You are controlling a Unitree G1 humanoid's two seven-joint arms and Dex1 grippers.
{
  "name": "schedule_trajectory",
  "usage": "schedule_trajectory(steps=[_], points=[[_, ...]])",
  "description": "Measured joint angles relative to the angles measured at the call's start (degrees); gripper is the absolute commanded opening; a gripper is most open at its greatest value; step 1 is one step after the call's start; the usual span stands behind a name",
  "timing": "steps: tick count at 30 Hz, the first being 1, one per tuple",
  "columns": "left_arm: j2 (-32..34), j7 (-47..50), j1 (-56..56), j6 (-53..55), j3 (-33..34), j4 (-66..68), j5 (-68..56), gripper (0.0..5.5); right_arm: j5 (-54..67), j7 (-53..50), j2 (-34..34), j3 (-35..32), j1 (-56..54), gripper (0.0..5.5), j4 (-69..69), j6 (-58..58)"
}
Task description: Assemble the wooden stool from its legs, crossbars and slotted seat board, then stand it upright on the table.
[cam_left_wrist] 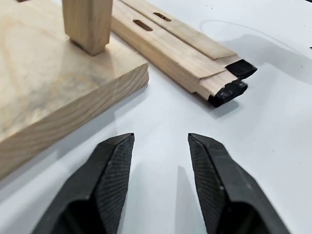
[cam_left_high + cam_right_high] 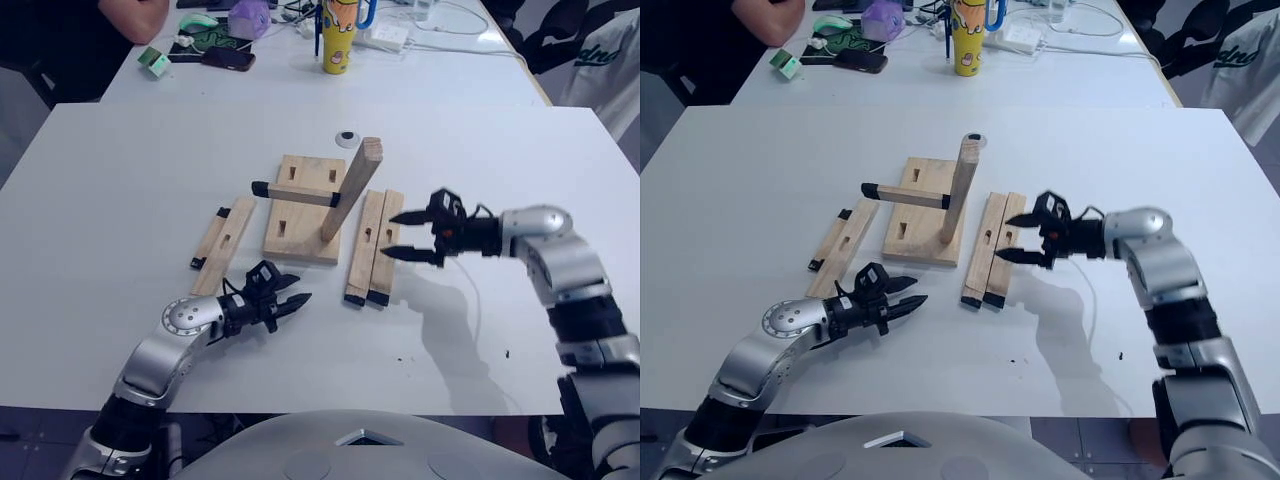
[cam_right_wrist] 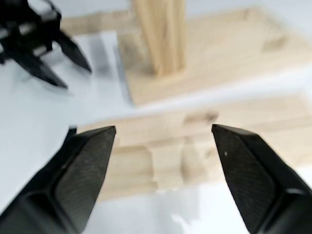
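Observation:
The slotted seat board (image 2: 300,225) lies flat mid-table with one leg (image 2: 352,190) standing in a slot, tilted. A black-tipped crossbar (image 2: 295,194) juts from that leg above the board. Two legs (image 2: 375,246) lie side by side right of the board; another lies to its left. My right gripper (image 2: 407,236) hovers open just above and right of the right-hand legs (image 3: 195,146). My left gripper (image 2: 296,295) rests open on the table near the board's front corner (image 1: 131,78), nothing between its fingers.
A small white round object (image 2: 347,138) lies behind the board. A second table at the back holds a yellow cup (image 2: 340,36), a phone (image 2: 228,58) and clutter. A person's arm (image 2: 135,15) rests there. Bare tabletop lies near the front edge.

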Motion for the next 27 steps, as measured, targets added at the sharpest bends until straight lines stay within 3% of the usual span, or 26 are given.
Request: schedule_trajectory(steps=[9,27], points=[[-1.8,1.2,-0.5,-0.2,-1.1,0.9,0.7,2.04,-6.8,-11.2,4.9,3.6,6.9,3.67,-8.9,-2.4],[-2.6,3.0,-0.3,-0.2,-0.7,0.9,0.8,2.04,-14.6,-7.2,-4.7,7.0,-0.2,3.67,-2.5,-9.7]])
